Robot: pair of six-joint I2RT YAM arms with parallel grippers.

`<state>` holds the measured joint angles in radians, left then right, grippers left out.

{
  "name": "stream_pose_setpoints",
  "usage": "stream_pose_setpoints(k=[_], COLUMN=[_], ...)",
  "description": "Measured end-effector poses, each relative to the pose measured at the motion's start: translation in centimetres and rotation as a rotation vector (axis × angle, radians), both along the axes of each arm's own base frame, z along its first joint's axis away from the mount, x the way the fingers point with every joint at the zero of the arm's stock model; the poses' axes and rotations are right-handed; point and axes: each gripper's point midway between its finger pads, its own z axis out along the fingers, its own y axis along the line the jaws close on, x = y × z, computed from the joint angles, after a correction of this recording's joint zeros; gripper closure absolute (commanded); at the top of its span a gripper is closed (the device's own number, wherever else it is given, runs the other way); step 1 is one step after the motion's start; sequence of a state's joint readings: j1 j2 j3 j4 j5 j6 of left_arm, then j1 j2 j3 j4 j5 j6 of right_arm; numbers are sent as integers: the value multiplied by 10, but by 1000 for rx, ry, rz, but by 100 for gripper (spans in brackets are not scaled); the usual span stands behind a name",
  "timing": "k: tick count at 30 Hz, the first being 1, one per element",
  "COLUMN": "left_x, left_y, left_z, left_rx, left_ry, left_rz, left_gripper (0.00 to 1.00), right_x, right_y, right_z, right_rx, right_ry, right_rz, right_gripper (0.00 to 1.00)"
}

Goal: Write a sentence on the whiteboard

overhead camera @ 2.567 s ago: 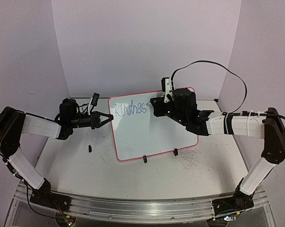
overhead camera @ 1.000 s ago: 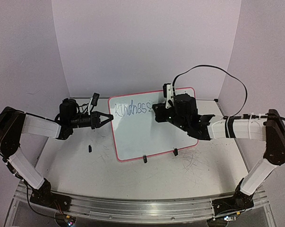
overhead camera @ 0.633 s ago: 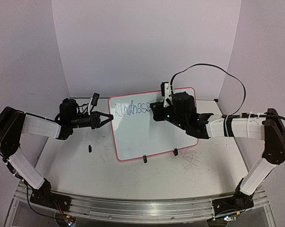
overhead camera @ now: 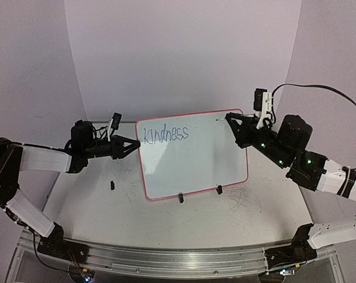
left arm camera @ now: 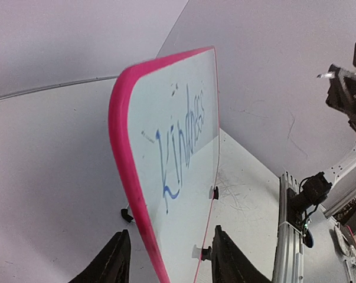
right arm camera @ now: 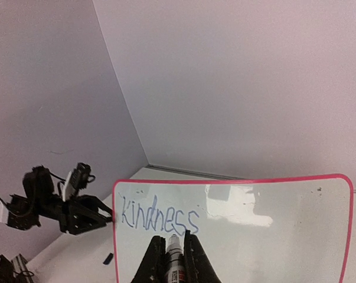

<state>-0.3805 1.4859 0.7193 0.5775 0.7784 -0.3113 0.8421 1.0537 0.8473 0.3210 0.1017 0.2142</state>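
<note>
The whiteboard (overhead camera: 195, 168) stands tilted on two black clip feet, its pink-red frame all round. One blue word of the sentence (overhead camera: 166, 135), "Kindness", runs along its top left, also legible in the left wrist view (left arm camera: 180, 144) and the right wrist view (right arm camera: 160, 217). My left gripper (overhead camera: 136, 146) is at the board's left edge, its jaws open astride the pink frame (left arm camera: 126, 177) with a gap on each side. My right gripper (overhead camera: 229, 117) hangs off the board's upper right corner, shut on a marker (right arm camera: 175, 259) whose tip points at the board (right arm camera: 272, 247).
A small black piece (overhead camera: 112, 185) lies on the tabletop left of the board. The clip feet (overhead camera: 180, 198) (overhead camera: 219, 190) stand at the board's near edge. Grey scribbles (overhead camera: 242, 206) mark the table. Walls close in behind and at both sides.
My right arm has pulled back to the right, off the board face, uncovering the whole word. My left gripper has opened off the board's left edge.
</note>
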Motion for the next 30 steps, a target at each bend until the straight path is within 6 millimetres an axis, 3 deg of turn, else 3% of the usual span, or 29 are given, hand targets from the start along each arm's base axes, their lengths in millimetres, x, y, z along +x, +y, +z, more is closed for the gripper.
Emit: stream_pose_setpoints(k=[2, 6, 11, 17, 21, 25, 30], left_x=[-2, -5, 0, 35, 55, 68, 76], left_y=[3, 11, 16, 35, 47, 40, 36], left_z=[14, 33, 28, 28, 33, 33, 18], left_rx=[-8, -28, -55, -100, -119, -128, -116], left_ry=[-24, -26, 84, 207, 221, 243, 276], left_rz=[18, 68, 104, 176, 211, 193, 195], left_gripper=[9, 1, 1, 2, 21, 18, 15], right_x=[2, 7, 18, 37, 42, 46, 55], right_y=[-3, -10, -9, 8, 13, 16, 25], right_z=[-12, -26, -38, -62, -67, -69, -61], right_rx=[-47, -119, -188, -259, -271, -283, -307], right_ry=[12, 19, 19, 67, 80, 81, 53], right_rz=[-20, -71, -118, -128, -127, -130, -137], right_gripper=[100, 100, 100, 100, 100, 100, 100])
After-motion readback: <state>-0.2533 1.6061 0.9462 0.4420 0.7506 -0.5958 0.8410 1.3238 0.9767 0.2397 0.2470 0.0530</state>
